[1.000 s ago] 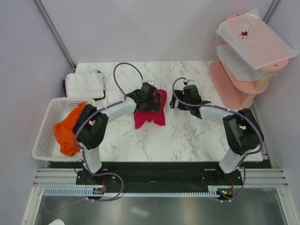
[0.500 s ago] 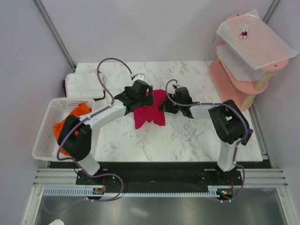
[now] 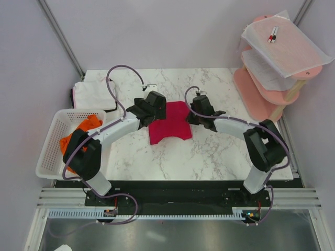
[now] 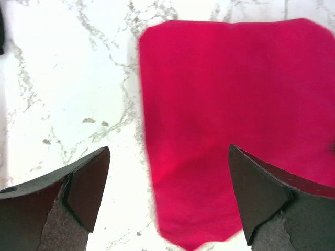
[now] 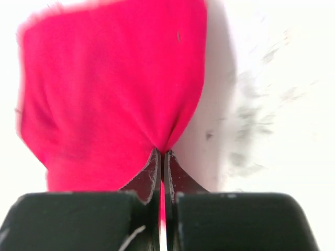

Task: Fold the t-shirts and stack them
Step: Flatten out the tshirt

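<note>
Pinch on the crimson-red t-shirt by the right gripper, mid-table.
Nearest, the orange t-shirt lies heaped in the white mesh basket at the left edge of the table. Further in, around the table's middle, the crimson-red t-shirt lies mostly flat. The right gripper has its fingers pressed fully together on the shirt's right edge, with the cloth puckered up between them. The left gripper is spread wide and holds nothing, poised over the shirt's left edge, clear of the cloth. Farthest, the white t-shirt sits in a flat pile at the table's far left corner.
</note>
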Robot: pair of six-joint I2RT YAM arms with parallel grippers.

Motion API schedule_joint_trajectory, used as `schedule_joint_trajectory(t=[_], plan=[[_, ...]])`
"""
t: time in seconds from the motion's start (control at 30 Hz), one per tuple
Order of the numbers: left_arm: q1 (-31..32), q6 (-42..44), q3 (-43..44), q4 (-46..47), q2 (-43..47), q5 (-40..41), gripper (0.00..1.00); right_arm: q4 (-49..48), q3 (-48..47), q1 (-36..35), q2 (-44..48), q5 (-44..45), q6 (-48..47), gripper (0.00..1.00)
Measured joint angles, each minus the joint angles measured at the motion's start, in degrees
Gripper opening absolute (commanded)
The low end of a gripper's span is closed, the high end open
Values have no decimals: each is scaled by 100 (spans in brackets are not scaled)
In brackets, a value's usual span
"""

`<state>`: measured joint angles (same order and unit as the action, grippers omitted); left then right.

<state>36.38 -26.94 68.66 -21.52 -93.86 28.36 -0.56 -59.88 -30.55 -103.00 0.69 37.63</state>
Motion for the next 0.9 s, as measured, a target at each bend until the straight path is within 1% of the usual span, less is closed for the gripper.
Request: schedule_joint_trajectory(t=[0.1, 0.2, 0.33, 0.47, 0.6, 0.7, 0.9], plan=[[-37, 0, -98, -81, 81, 107, 99, 348, 4, 28, 905, 761, -197, 0], [-105, 0, -179, -136, 195, 166, 99, 584, -278, 46, 1541, 1222, -448, 0], [-205, 0, -210, -181, 385, 179, 98, 721, -1123, 79, 1554, 1237, -737, 0], [-313, 0, -225, -221, 623, 179, 98, 901, -2048, -52, 1056, 955, -942, 0], [-356, 7, -323, -190, 925, 149, 98, 1025, -2597, -299, 426, 608, -1047, 0], [-356, 76, -555, -46, 1202, 26, 98, 1117, -3117, -420, -282, 280, -1088, 0], [-358, 243, -1196, 667, 1526, -660, 99, 1329, -4551, -457, -2105, -404, -1130, 0]])
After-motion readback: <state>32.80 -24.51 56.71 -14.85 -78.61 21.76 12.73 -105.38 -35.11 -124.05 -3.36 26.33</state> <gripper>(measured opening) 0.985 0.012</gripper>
